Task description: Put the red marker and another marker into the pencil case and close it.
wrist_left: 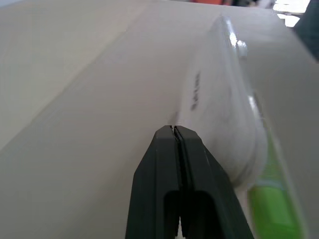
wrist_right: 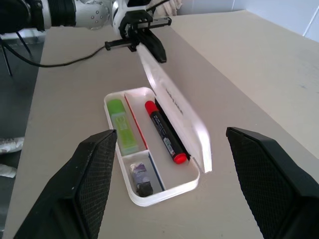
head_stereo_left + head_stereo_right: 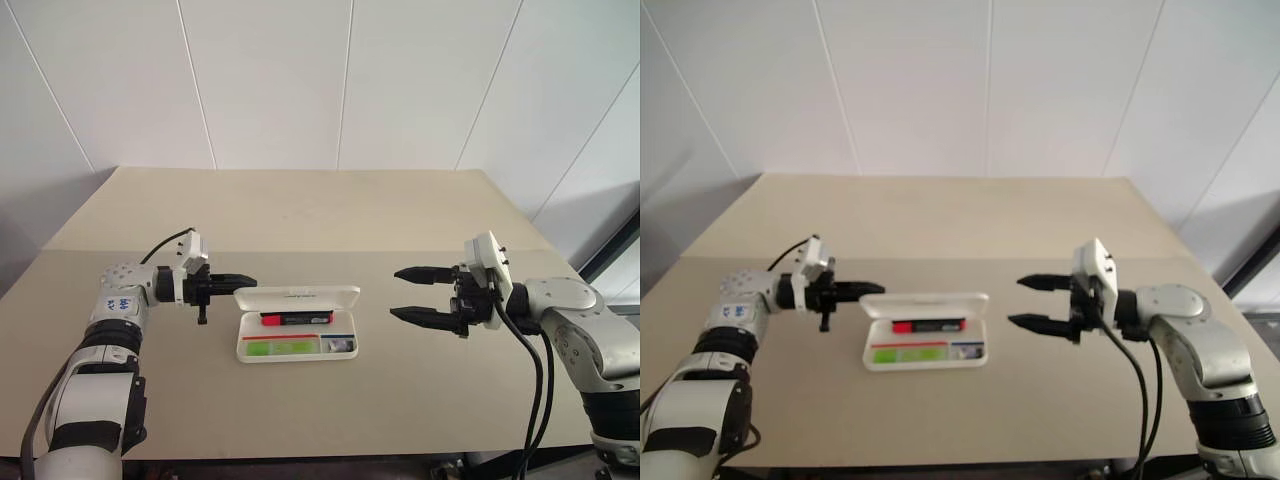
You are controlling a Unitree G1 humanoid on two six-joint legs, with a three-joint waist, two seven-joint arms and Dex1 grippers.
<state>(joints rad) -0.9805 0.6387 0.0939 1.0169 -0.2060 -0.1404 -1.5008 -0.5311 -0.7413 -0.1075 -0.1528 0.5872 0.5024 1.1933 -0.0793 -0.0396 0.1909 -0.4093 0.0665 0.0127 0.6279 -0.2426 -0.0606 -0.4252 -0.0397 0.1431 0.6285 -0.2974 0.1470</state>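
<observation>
The white pencil case point(image 3: 345, 352) lies open in the middle of the table, its lid point(image 3: 297, 298) standing half raised. The red marker point(image 2: 164, 132) lies in the long compartment by the hinge. The yellow-green marker point(image 2: 122, 124) lies in the front compartment. My left gripper point(image 3: 250, 281) is shut with nothing in it. Its tips are at the lid's left end, on the outer, lettered side point(image 1: 219, 114). My right gripper point(image 3: 395, 292) hovers to the right of the case, open and empty, pointing at it.
A small grey-dark piece point(image 2: 141, 174) sits in the case's little end compartment. The tan table point(image 3: 300, 210) stretches bare behind the case up to white wall panels. The left arm's black cable point(image 3: 165, 243) loops above its wrist.
</observation>
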